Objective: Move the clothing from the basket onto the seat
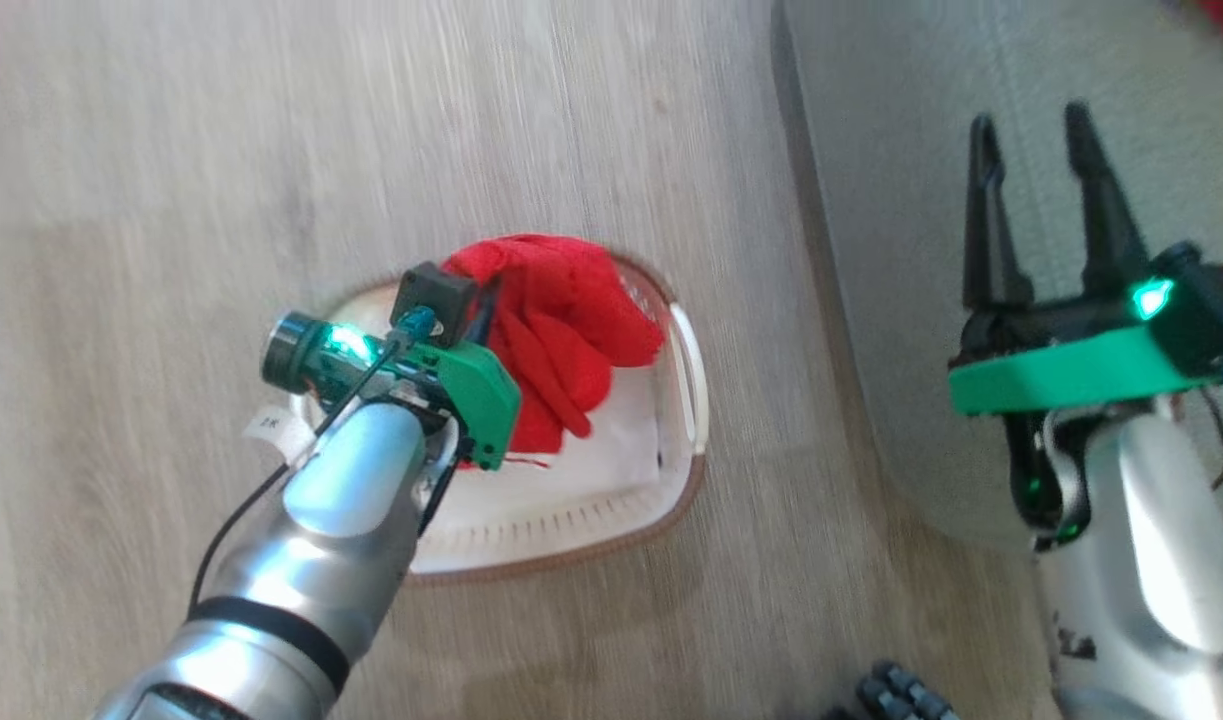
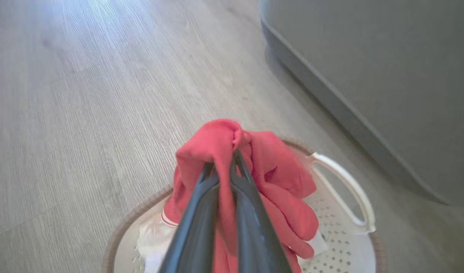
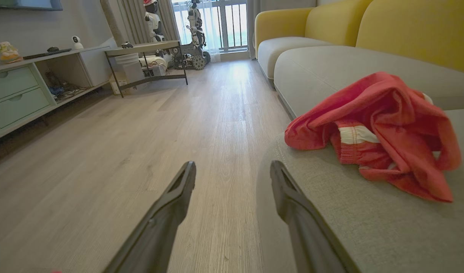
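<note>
Left wrist view: my left gripper (image 2: 223, 163) is clenched tight on a bunch of red clothing (image 2: 277, 178), right over the basket (image 2: 345, 189) on the wood floor (image 2: 84, 113).

Head view: the basket sits just beside the seat (image 1: 921, 150). My right gripper (image 1: 1029, 118) is over the seat's edge, jaws spread wide, holding nothing.

Right wrist view: a second red garment (image 3: 387, 113) lies crumpled on the seat cushion.
</note>
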